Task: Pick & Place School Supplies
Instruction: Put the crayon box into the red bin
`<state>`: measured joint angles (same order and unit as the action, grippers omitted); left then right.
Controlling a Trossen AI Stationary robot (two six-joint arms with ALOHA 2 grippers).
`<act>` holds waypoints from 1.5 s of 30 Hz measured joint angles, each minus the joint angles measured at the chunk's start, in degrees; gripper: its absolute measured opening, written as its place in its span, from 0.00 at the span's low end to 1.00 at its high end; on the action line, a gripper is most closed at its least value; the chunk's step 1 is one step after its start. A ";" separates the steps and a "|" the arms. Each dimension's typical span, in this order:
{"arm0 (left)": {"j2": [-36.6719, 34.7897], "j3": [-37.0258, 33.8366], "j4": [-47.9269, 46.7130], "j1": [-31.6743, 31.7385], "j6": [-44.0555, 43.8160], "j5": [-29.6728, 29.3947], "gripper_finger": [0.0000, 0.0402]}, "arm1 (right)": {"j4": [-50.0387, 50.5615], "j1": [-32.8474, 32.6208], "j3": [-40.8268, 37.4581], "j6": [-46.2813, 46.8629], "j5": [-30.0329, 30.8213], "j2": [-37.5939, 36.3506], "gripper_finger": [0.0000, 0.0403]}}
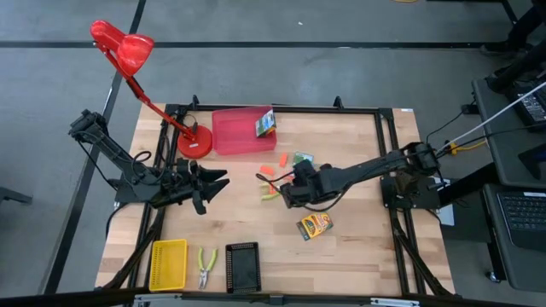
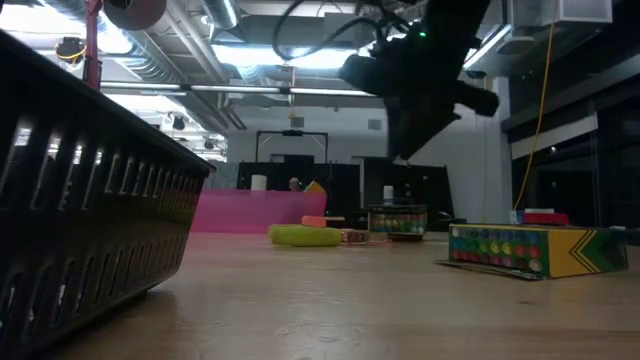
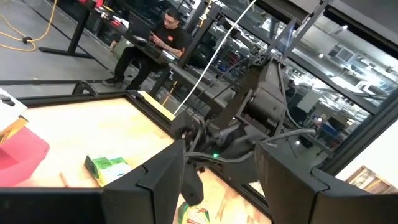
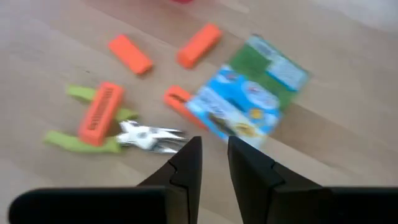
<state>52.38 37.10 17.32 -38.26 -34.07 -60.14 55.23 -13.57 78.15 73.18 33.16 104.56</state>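
Observation:
My right gripper (image 1: 284, 193) hovers above the table's middle, open by a narrow gap and holding nothing (image 4: 214, 155). Below it lie a green-handled tool (image 4: 93, 134) with an orange piece (image 4: 101, 113) across it. Other orange pieces (image 4: 130, 53) (image 4: 199, 45) lie flat nearby, and a blue-and-green box (image 4: 249, 93) covers the end of another (image 4: 177, 98). A second box (image 1: 314, 226) lies nearer the near edge. A third (image 1: 266, 126) sits in the red tray (image 1: 235, 136). My left gripper (image 1: 212, 182) waits open at the table's left.
A red desk lamp (image 1: 194, 141) stands beside the red tray at the far left. Along the near edge sit a yellow tray (image 1: 168, 263), yellow-green pliers (image 1: 206, 266) and a black tray (image 1: 242, 267). A person sits beyond the table (image 3: 165, 34).

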 joint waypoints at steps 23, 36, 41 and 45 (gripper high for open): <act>3.28 0.02 -16.23 -4.83 16.92 -9.46 0.48 | -3.25 -8.24 -0.90 -35.66 -14.52 -7.16 0.21; 12.20 0.02 -22.58 -4.66 19.47 -13.79 0.48 | -2.69 -8.12 -1.22 -41.18 4.47 3.64 0.21; 14.34 0.02 -26.74 -4.93 15.34 -11.76 0.48 | -3.42 -6.93 -1.67 -37.78 7.83 7.39 0.22; 14.84 0.02 -26.59 -5.44 15.31 -10.32 0.48 | -3.71 -6.45 -3.31 -37.58 8.48 9.44 0.27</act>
<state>67.21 37.12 -9.26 -43.70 -18.76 -70.46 51.52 -20.02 74.84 35.59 41.64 114.00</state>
